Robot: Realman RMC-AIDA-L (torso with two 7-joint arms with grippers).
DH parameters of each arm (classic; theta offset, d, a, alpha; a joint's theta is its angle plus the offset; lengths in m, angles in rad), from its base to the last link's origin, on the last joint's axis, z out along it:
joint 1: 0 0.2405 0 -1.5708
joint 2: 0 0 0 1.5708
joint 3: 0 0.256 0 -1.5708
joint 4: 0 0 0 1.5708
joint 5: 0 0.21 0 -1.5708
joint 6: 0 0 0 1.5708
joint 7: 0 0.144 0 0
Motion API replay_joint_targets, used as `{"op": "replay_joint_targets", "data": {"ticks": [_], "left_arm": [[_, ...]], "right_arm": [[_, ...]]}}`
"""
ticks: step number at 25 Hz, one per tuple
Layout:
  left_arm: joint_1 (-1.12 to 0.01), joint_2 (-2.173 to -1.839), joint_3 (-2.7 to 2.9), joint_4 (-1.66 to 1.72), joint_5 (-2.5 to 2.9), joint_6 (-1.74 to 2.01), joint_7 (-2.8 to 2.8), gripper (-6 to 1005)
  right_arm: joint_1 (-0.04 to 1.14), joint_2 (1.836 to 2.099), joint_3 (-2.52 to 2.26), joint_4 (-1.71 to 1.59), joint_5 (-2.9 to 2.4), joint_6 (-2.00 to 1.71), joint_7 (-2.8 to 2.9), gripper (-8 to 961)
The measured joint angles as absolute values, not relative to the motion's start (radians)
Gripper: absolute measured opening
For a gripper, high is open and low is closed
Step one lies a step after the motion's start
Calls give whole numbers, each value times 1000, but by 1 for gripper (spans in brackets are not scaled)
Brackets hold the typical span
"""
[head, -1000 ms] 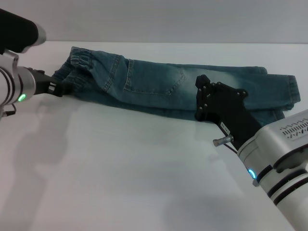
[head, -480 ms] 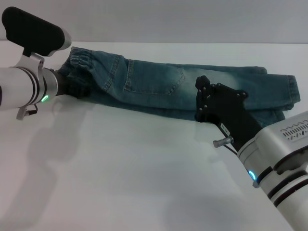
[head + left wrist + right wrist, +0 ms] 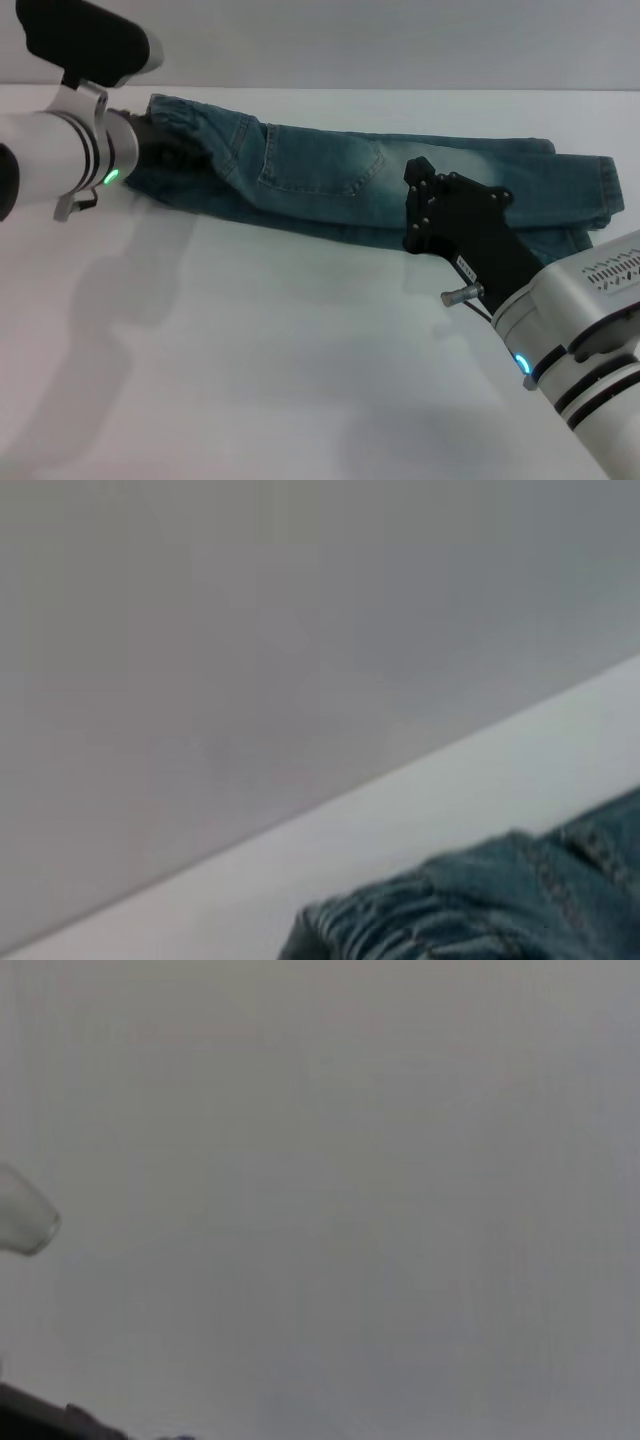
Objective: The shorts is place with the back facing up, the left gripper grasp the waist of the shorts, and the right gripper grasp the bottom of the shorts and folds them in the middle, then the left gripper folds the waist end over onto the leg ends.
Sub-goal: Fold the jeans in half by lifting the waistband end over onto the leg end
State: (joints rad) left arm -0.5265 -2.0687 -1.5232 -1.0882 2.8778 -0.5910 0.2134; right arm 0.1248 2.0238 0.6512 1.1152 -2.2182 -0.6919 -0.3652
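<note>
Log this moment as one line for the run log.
shorts: folded lengthwise on table | left pincer: at waist | right pincer: over near edge, mid-length

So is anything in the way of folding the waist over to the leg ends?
Yes, maybe: the right gripper is above the shorts about midway, between the waist, where the left gripper is, and the leg ends.
</note>
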Motion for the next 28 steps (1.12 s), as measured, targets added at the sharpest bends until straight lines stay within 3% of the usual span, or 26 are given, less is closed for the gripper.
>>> {"op": "replay_joint_targets", "data": {"ticks": [9, 17, 28], "left_arm": [[-606, -2063, -1525, -1034, 2793, -446, 220, 782], [-763, -2064, -1529, -794, 2764, -323, 219, 781], [-705, -2059, -1532, -916, 2784, -330, 224, 782]], "right_arm": [[127, 2026, 655, 1115, -2219, -692, -329, -1], [122, 2025, 656, 1116, -2219, -692, -327, -1], [122, 2025, 647, 1119, -2217, -692, -327, 0]]}}
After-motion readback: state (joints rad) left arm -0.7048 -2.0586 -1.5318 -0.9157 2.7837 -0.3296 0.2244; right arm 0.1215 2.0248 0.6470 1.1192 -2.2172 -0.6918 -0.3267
